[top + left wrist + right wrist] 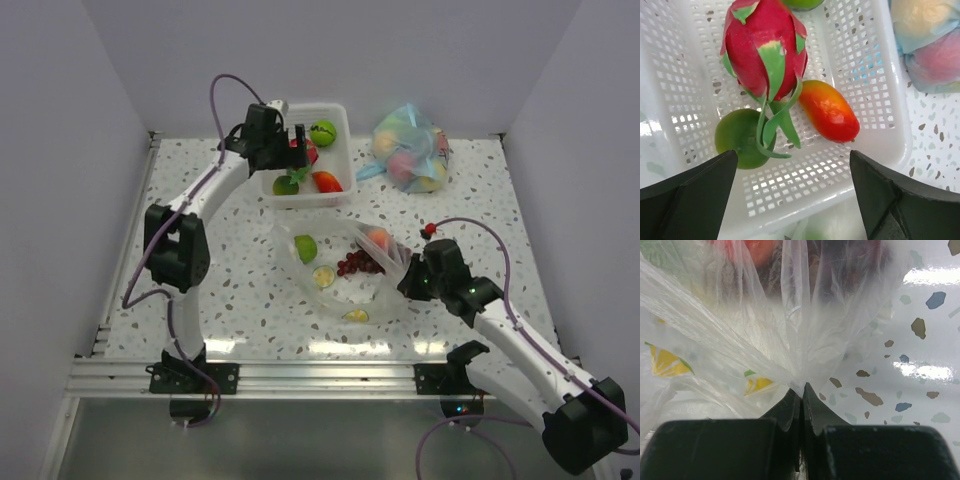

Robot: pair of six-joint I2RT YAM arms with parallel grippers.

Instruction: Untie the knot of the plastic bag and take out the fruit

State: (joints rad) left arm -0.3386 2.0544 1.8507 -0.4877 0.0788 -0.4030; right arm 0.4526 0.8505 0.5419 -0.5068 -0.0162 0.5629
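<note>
The clear plastic bag (pixel 340 285) lies mid-table with fruit inside: a lime (pixel 305 247), dark red grapes (pixel 360 263) and an orange-pink piece (pixel 378 238); the citrus slices are printed on the bag. My right gripper (pixel 407 272) is shut on a gathered fold of the bag (pixel 790 315) at its right side, fingertips (pixel 801 390) pinched together. No knot shows in any view. My left gripper (pixel 291 141) hangs open over the white basket (pixel 342 118), nothing between its fingers (pixel 792 160). In the basket (pixel 840 185) lie a dragon fruit (pixel 765 50), a green fruit (pixel 737 145) and a red-orange mango (pixel 830 117).
A blue-tinted bag (pixel 410 148) of pastel fruit sits at the back right, close to the basket's right wall. Another green fruit (pixel 323 132) lies at the basket's far end. White walls close in the table on three sides.
</note>
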